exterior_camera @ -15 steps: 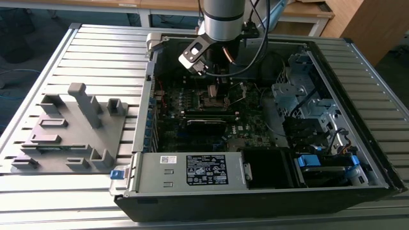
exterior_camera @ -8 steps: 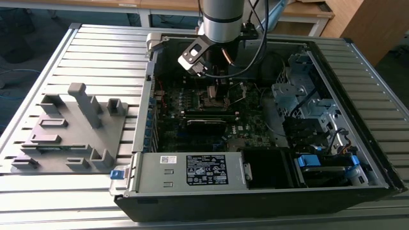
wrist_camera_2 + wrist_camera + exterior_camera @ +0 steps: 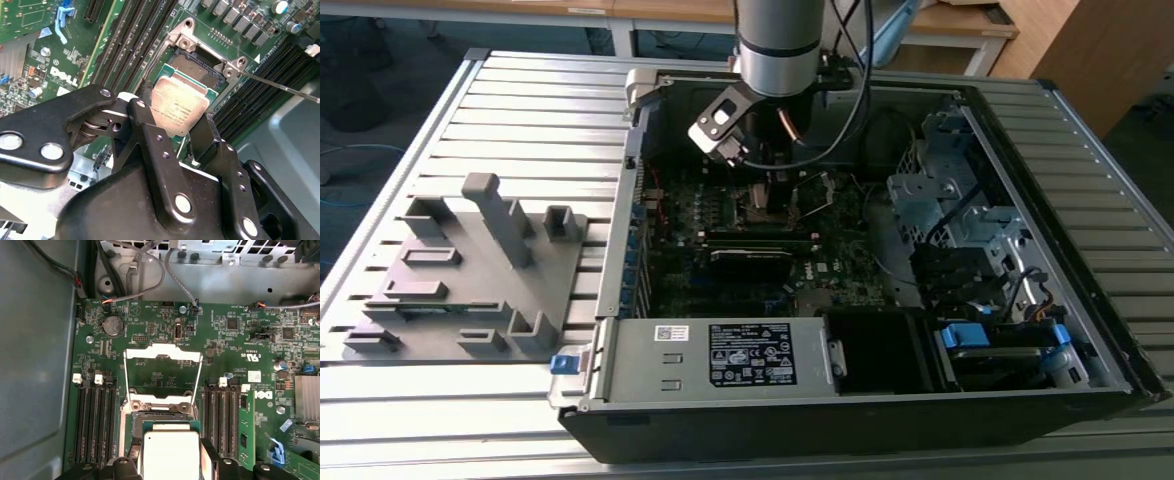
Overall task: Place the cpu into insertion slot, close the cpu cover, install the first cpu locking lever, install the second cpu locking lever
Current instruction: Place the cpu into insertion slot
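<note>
Cpu, a small flat square chip with a dull grey metal face on a green base, hangs in the black 2-fingered gripper right over the insertion slot, the small square socket with a dark centre and silver metal rim. The 2 fingers are closed onto opposite edges of the chip. I'd say they pinch it by the sides so that its underside stays untouched and it can go down flat. In the second wrist view the chip covers the near part of the socket, and a strip of the dark centre shows beyond it. Whether it rests on the socket or floats just above, I cannot tell.

In the first wrist view the cpu cover, a thin silver metal square frame with a cut-out middle, is flipped open away from the socket, leaving the way down clear. A thin silver metal rod, which I take for 1 of the locking levers, juts out from a corner of the socket and looks unlatched. Long black memory slots flank the socket on the green motherboard.

In the exterior view the grey robot arm reaches straight down into the open black computer case, which lies on a ribbed metal table. A grey moulded parts holder sits at the exterior view's left, apart from the case. By my reckoning only the 1st step is in hand; the cover and both levers are not yet done.
</note>
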